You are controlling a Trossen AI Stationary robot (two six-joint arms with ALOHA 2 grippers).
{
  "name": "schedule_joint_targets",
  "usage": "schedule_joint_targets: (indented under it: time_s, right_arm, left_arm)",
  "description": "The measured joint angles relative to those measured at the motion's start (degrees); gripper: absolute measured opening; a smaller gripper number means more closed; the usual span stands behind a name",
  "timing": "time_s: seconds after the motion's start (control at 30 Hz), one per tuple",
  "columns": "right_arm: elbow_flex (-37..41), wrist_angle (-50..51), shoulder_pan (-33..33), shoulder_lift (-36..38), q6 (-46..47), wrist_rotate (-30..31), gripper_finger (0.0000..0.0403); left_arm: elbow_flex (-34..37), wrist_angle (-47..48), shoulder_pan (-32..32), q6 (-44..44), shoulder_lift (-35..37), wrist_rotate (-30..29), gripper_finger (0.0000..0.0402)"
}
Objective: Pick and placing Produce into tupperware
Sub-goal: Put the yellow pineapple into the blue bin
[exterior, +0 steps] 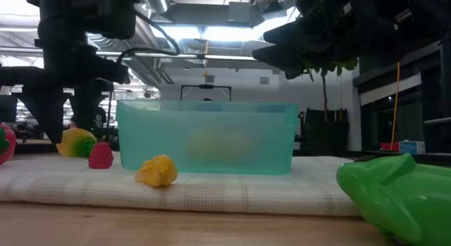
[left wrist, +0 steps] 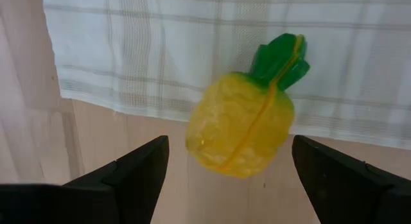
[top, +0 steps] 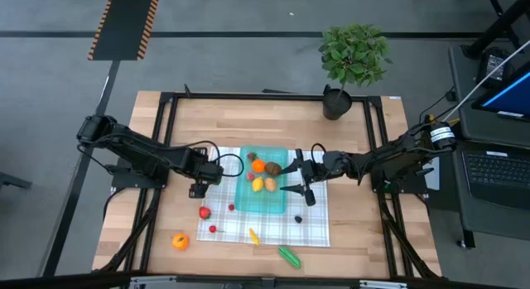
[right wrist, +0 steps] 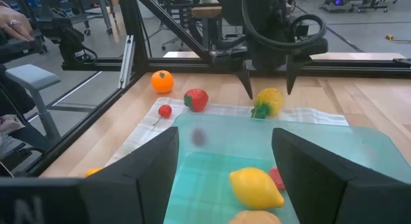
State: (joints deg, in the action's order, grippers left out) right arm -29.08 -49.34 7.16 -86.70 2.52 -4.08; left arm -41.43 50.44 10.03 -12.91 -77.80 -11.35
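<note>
Your left gripper (top: 199,190) hangs with its fingers spread wide, pointing down over the toy pineapple (left wrist: 243,120), a yellow piece with a green crown that lies at the edge of the checked cloth (top: 310,227), half on the bare wood of the table (top: 141,156), just beside the teal tupperware (top: 277,202) on its left side. In the left wrist view the pineapple sits between the two fingers but nearer one of them, so centre it before you descend. Its seam runs on a slant, so turn the wrist until the pads meet the round yellow body and not the thin crown. Come down until the fingertips nearly reach the cloth, then close gently; hard plastic like this likely squirts out of a glancing pinch. Lift clear of the container wall before you carry it across. Your right gripper (top: 296,179) hovers over the tupperware's right half, fingers wide and empty, above the lemon (right wrist: 255,187) and the other pieces already inside; pull it back first so the arms do not meet over the container. The strawberry (right wrist: 196,99), a small red piece (right wrist: 165,111) and the orange (right wrist: 162,81) wait in front of the pineapple.
</note>
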Motion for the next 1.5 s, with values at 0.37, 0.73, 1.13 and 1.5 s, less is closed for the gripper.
schedule_joint_targets:
  time_s: [0.37,0.73,1.13,1.5]
  right_arm:
    - [0.00,0.68,0.03,0.00,0.22,-0.02,0.0251]
    - [0.00,0.87,1.39,0.00,0.15,-0.02,0.0251]
    - [0.00,0.89,1.68,0.00,0.15,0.00,0.0251]
    - [0.00,0.87,1.68,-0.02,0.17,0.00,0.0251]
  left_arm:
    - [0.00,-5.44,-0.14,7.14,-0.65,-0.05,0.0319]
    - [1.09,-5.47,-0.14,7.17,-0.63,3.75,0.0319]
    - [1.64,-6.41,-0.16,7.08,-0.63,3.03,0.0318]
    - [1.87,-6.39,-0.16,5.78,-0.63,2.91,0.0261]
